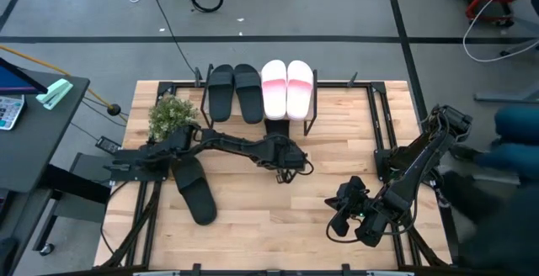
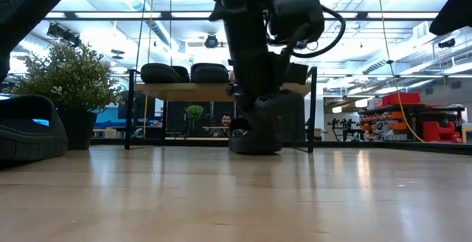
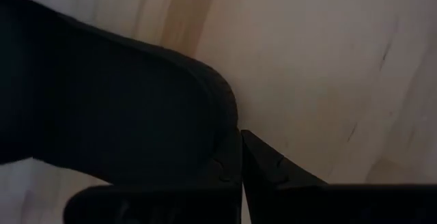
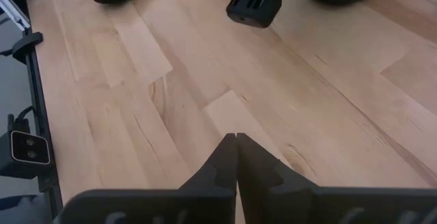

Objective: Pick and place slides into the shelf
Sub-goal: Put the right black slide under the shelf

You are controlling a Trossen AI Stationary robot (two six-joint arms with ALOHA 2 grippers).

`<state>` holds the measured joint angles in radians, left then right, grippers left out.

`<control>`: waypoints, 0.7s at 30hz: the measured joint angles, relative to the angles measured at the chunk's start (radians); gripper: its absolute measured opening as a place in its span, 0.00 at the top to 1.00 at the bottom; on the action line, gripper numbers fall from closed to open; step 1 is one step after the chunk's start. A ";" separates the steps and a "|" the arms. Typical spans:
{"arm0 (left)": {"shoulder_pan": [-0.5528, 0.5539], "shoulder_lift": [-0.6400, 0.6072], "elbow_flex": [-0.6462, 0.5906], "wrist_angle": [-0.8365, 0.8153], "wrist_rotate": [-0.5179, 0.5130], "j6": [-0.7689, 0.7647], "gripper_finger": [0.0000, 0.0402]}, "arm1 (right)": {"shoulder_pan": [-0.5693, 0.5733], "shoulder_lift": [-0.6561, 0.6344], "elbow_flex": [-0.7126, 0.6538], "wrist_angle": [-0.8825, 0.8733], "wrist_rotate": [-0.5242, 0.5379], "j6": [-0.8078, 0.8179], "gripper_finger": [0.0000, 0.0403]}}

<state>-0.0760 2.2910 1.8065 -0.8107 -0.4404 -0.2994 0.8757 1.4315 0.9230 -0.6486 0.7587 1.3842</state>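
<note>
Under the shelf (image 1: 337, 85), the left end effector (image 1: 290, 156) is closed beside a black slide (image 3: 116, 121)'s edge (light, flexible foam, apparently). Best held by strap or sidewall; the right end effector (image 1: 338, 217) stays closed and empty above the table (image 1: 278, 217).

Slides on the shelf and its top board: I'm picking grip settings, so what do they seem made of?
The black slides look like matte molded foam or rubber: dull, no glare. The pink-and-white slides look like the same, smoother and lighter. The shelf has a pale top board, seemingly light wood, on thin black legs, probably metal.
</note>
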 joint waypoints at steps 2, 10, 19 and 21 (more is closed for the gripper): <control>-0.016 0.000 0.000 -0.004 -0.005 0.000 0.99 | 0.000 0.000 0.000 0.000 0.000 0.000 0.98; -0.133 -0.002 0.000 -0.131 -0.136 -0.039 0.99 | 0.000 0.000 0.000 0.000 0.000 0.000 0.98; -0.110 -0.007 -0.005 -0.378 -0.255 -0.297 1.00 | 0.000 0.000 0.000 0.000 0.000 0.000 0.98; -0.089 -0.007 -0.021 -0.368 -0.256 -0.299 1.00 | 0.000 0.000 0.000 0.000 0.000 0.000 0.98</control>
<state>-0.1653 2.2835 1.7855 -1.1790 -0.6960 -0.5987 0.8757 1.4315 0.9230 -0.6483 0.7586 1.3846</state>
